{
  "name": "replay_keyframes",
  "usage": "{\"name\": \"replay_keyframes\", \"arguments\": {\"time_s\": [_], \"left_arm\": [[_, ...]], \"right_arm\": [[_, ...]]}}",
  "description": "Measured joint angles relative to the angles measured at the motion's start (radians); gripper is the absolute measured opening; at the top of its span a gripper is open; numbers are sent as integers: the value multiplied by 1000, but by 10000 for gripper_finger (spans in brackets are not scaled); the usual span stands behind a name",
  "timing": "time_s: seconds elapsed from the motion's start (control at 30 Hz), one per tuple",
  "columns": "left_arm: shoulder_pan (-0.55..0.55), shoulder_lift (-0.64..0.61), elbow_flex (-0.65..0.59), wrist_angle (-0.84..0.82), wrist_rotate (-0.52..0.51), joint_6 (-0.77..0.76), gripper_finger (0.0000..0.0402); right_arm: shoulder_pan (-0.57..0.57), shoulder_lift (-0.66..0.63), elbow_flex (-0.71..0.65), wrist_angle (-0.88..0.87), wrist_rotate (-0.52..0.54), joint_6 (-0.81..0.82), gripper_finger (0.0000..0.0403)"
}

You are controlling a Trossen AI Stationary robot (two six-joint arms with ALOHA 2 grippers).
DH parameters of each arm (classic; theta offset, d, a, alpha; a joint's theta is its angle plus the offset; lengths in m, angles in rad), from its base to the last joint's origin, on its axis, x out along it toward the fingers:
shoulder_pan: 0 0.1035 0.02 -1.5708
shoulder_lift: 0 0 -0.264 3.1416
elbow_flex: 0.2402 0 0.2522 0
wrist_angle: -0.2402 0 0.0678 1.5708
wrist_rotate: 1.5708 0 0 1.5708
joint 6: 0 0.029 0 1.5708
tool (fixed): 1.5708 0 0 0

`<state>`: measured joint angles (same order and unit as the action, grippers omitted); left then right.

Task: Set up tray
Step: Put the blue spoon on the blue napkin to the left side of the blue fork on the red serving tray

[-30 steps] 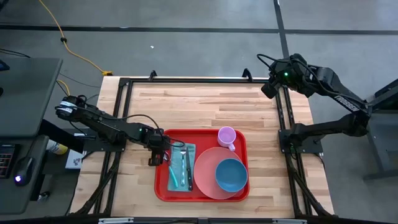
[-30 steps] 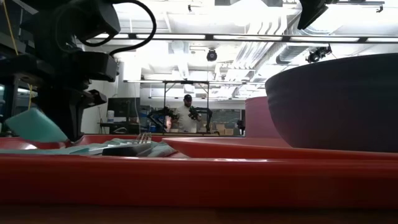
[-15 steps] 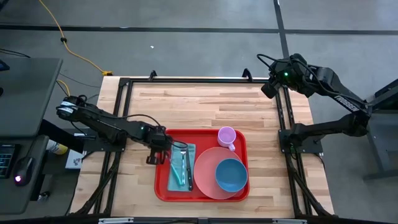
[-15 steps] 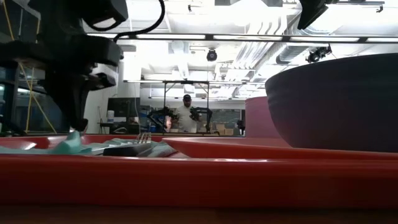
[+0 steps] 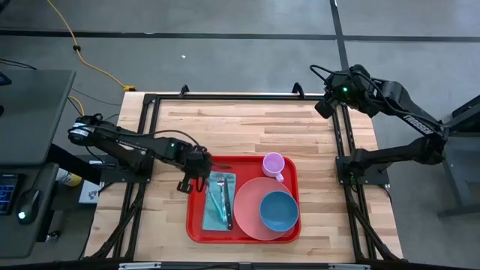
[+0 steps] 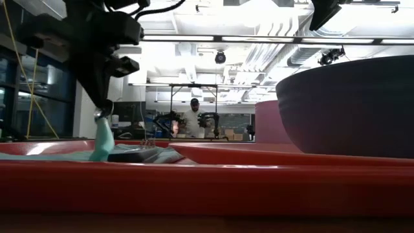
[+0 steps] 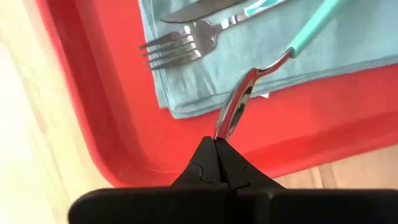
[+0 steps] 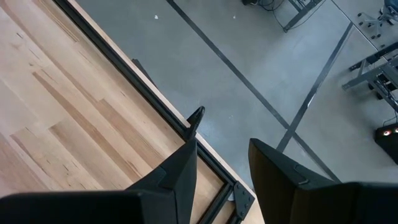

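Observation:
The red tray lies on the near middle of the table. On its left part a teal napkin carries a fork, a knife and a teal-handled spoon. A pink plate with a blue bowl and a pink cup fill the tray's right part. My left gripper is over the tray's far-left corner, shut on the spoon. My right gripper waits open above the table's far-right corner. My left gripper pinches the spoon's metal bowl at its tip between the two shut fingertips, coming from above and the left. The spoon slants down away from the fingers. Its teal handle reaches down onto the napkin.
Bare wood lies on the table's far half and left of the tray. A black frame rail borders the table. In the low view the bowl looms on the right, and a person stands far back in the room.
My left gripper has moved mainly upward, still over the tray's far-left corner, staying shut. The spoon's bowl end went with it while its teal handle stayed down on the napkin.

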<state>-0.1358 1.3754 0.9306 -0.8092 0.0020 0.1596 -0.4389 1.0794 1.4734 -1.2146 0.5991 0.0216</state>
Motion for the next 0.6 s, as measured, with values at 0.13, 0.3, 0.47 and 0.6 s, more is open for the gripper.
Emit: {"name": "replay_keyframes", "arguments": {"time_s": [0.13, 0.3, 0.47, 0.6], "left_arm": [[65, 15, 0, -16, 103, 70, 7], [93, 69, 0, -75, 220, 188, 7], [92, 128, 4, -76, 274, 257, 7], [93, 172, 51, -89, 271, 312, 7]], "right_arm": [[0, 0, 0, 0, 0, 0, 124], [0, 0, 0, 0, 0, 1, 124], [0, 0, 0, 0, 0, 4, 124], [0, 0, 0, 0, 2, 7, 124]]}}
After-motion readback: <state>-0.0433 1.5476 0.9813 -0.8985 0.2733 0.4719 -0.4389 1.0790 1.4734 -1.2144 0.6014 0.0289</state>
